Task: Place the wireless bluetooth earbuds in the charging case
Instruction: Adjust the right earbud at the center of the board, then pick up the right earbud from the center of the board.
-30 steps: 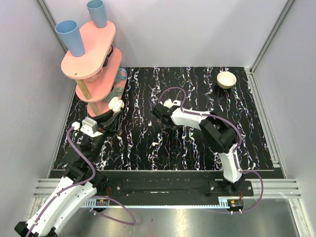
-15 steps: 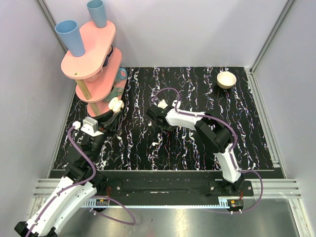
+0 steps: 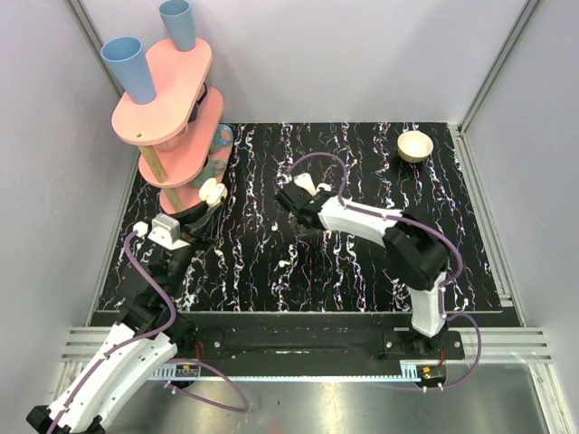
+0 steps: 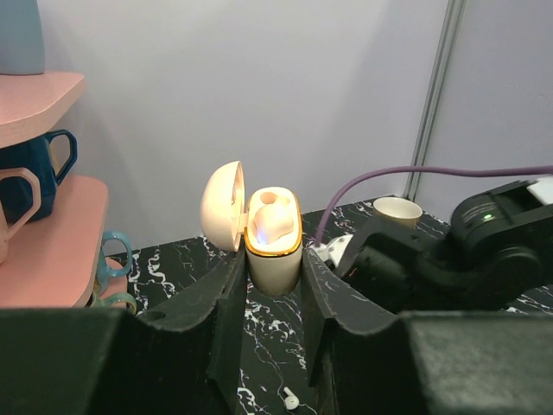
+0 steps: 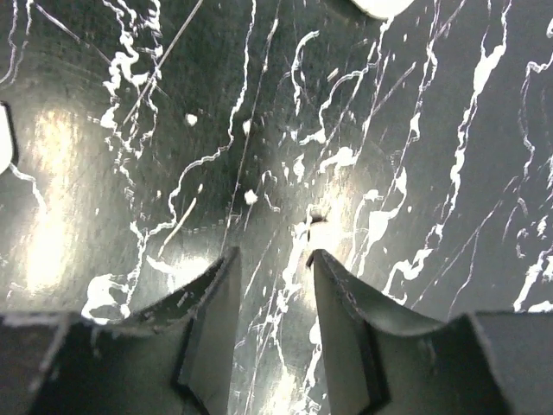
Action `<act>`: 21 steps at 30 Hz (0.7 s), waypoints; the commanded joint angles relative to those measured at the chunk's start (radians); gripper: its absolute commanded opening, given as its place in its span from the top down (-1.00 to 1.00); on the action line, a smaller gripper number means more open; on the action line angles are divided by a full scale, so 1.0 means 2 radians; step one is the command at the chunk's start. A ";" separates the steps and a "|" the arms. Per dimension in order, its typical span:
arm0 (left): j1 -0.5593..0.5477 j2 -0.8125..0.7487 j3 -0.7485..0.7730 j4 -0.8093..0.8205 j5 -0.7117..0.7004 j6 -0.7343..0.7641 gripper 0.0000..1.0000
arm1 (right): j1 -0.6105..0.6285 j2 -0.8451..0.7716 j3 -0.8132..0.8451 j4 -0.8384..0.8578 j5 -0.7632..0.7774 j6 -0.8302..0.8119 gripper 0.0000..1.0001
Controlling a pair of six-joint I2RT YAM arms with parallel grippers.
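My left gripper (image 4: 273, 275) is shut on the cream charging case (image 4: 274, 251), holding it upright above the table with its lid (image 4: 222, 206) flipped open to the left. In the top view the case (image 3: 213, 192) hangs beside the pink stand. One tiny white earbud (image 4: 291, 399) lies on the marbled table below the case. Another small white earbud (image 3: 283, 263) lies left of centre in the top view. My right gripper (image 3: 284, 204) hovers low over the table just beyond it. Its jaws (image 5: 272, 259) are open with only bare table between them.
A pink three-tier stand (image 3: 167, 86) with blue cups and mugs stands at the back left, close to the left gripper. A cream bowl (image 3: 415, 145) sits at the back right. Grey walls enclose the black marbled table (image 3: 362, 262).
The right gripper's jaws have spread apart. The right arm swung slightly left, then back to the right. The left arm and the case have stayed still.
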 commanded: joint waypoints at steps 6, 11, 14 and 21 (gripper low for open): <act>-0.001 0.017 0.020 0.028 0.011 0.005 1.00 | -0.078 -0.124 -0.132 0.130 -0.164 0.095 0.07; -0.001 0.039 0.030 0.028 0.031 0.005 1.00 | -0.084 -0.106 -0.130 0.141 -0.168 0.118 0.05; -0.001 0.041 0.033 0.025 0.050 0.008 1.00 | -0.092 -0.091 -0.125 0.140 -0.164 0.122 0.06; -0.001 0.042 0.031 0.026 0.057 0.008 1.00 | -0.098 -0.081 -0.112 0.134 -0.142 0.107 0.07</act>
